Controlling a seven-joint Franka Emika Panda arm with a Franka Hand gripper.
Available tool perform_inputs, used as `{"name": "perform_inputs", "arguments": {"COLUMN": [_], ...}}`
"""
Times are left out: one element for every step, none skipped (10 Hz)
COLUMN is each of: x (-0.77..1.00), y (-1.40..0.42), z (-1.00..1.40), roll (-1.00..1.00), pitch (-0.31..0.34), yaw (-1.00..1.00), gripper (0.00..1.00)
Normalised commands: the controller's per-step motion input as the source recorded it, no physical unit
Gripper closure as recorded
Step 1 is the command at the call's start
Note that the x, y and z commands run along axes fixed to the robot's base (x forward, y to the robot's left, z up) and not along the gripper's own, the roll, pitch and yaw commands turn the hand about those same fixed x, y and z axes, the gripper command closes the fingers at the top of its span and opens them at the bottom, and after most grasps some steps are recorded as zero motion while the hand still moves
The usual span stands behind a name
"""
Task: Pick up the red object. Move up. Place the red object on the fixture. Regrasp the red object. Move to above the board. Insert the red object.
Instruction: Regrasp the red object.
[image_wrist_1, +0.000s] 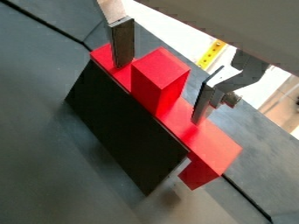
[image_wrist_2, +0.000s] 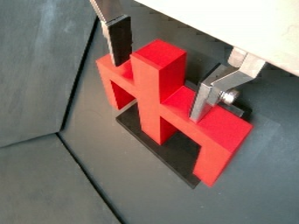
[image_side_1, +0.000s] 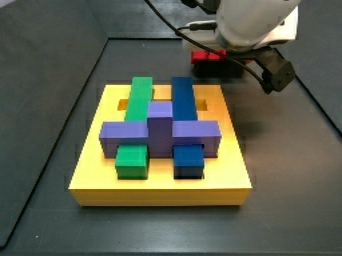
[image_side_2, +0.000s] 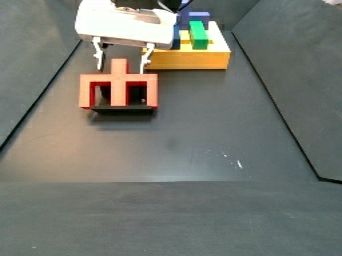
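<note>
The red object (image_wrist_2: 163, 109) rests on the fixture (image_wrist_1: 122, 131), its crossbar lying along the fixture's top edge and its middle prong standing up between the end effector's fingers. In a wrist view one end of the red object (image_wrist_1: 211, 157) overhangs the fixture's end. In a side view the piece (image_side_2: 120, 90) shows as a comb shape with legs pointing down and only the middle prong pointing up, seated on the dark fixture (image_side_2: 123, 110) on the counter (image_side_2: 201, 150).

The end effector (image_wrist_2: 163, 74) is directly over the red object. Its fingers (image_wrist_2: 118, 39) straddle the central prong, one on each side, with a visible gap between each pad and the prong in both wrist views. The jaws stand wide apart and clamp nothing; the finger tips reach down to about the level of the crossbar. Whether the tips touch the crossbar cannot be determined.

In a side view the end effector (image_side_1: 227, 65) sits beyond the far edge of the board (image_side_1: 160, 180), with the red object (image_side_1: 207, 57) only partly visible beneath it. The board is a yellow slab carrying a purple block (image_side_1: 158, 132), green blocks (image_side_1: 131, 158) and blue blocks (image_side_1: 189, 158). The board (image_side_2: 187, 58) lies near the fixture but apart from it.
</note>
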Motion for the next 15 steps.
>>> {"name": "perform_inputs", "arguments": {"x": [0.01,0.0,0.0,0.0,0.0,0.0,0.01,0.0,0.0,0.0,0.0,0.0,0.0,0.0,0.0], "y": [0.0,0.0,0.0,0.0,0.0,0.0,0.0,0.0,0.0,0.0,0.0,0.0,0.0,0.0,0.0], "z": [0.0,-0.05,-0.14,-0.11,-0.04,-0.01,0.0,0.0,0.0,0.0,0.0,0.0,0.0,0.0,0.0], "roll": [0.07,0.08,0.05,0.13,0.16,0.14,0.12,0.11,0.0,0.0,0.0,0.0,0.0,0.0,0.0], "pitch": [0.091,0.0,0.0,0.0,0.054,0.069,0.106,0.06,0.0,0.0,0.0,0.0,0.0,0.0,0.0], "yaw": [-0.13,-0.07,-0.05,0.0,0.0,0.0,0.0,0.0,0.0,0.0,0.0,0.0,0.0,0.0,0.0], "gripper": [0.0,0.0,0.0,0.0,0.0,0.0,0.0,0.0,0.0,1.0,1.0,1.0,1.0,1.0,1.0]}}
